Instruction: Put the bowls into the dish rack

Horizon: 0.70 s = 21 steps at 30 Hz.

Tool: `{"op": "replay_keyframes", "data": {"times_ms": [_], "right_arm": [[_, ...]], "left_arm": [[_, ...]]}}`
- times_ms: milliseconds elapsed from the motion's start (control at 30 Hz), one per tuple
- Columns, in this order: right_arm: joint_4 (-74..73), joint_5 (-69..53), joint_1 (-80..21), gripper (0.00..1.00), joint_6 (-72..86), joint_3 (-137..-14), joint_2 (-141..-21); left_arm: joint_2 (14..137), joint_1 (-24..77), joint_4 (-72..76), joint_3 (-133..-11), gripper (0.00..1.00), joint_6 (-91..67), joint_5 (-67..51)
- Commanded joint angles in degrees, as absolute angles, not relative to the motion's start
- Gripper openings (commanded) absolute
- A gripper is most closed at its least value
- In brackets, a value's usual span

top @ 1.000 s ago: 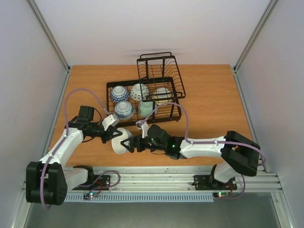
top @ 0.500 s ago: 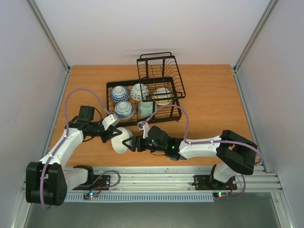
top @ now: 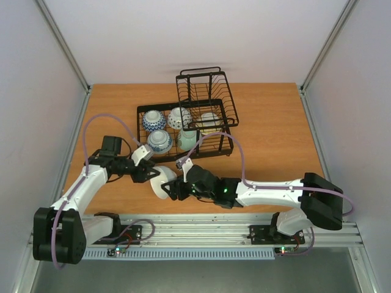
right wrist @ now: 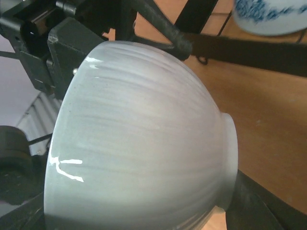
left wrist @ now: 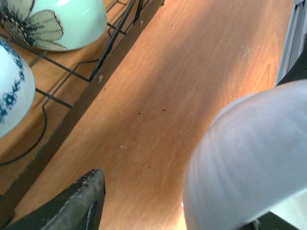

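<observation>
A pale cream ribbed bowl [top: 163, 182] hangs on its side just above the table, between my two grippers. My right gripper [top: 173, 187] is shut on it; the bowl [right wrist: 144, 153] fills the right wrist view, with one finger [right wrist: 252, 206] behind its foot. My left gripper [top: 147, 172] stands open beside the bowl [left wrist: 254, 163]. Its left finger [left wrist: 72, 206] is clear of the bowl; the other is hidden behind it. The black wire dish rack [top: 140, 118] holds several bowls: blue-and-white ones [top: 153, 120], [top: 160, 141] and a pale green one [top: 187, 139].
The rack's raised basket [top: 201, 82] stands behind the lower one. In the left wrist view the rack's front bar [left wrist: 96, 81] runs close by, with the pale green flowered bowl [left wrist: 62, 24] behind it. Bare wooden table [top: 269, 134] lies right of the rack.
My right gripper closed onto the cream bowl as the right arm moved slightly right. My left gripper then opened and let go of the bowl, which shifted slightly right.
</observation>
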<state>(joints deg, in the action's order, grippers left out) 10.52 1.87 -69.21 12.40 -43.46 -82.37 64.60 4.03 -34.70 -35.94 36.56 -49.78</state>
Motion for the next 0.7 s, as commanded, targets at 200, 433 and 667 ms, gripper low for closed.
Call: {"op": "replay_keyframes", "data": {"times_ms": [200, 433, 667], "right_arm": [[-14.9, 22.0, -71.8, 0.01, -7.1, -61.3, -81.7], [-23.2, 33.0, -71.8, 0.01, -16.6, -75.9, -91.5], [-25.8, 42.5, -71.4, 0.01, -26.6, -89.4, -102.6]], "left_arm": [[60.1, 2.5, -14.8, -31.3, 0.67, 22.0, -30.7], [60.1, -4.2, -9.6, -31.1, 0.69, 15.9, -26.4], [63.5, -7.1, -9.7, -32.6, 0.69, 13.8, -28.3]]}}
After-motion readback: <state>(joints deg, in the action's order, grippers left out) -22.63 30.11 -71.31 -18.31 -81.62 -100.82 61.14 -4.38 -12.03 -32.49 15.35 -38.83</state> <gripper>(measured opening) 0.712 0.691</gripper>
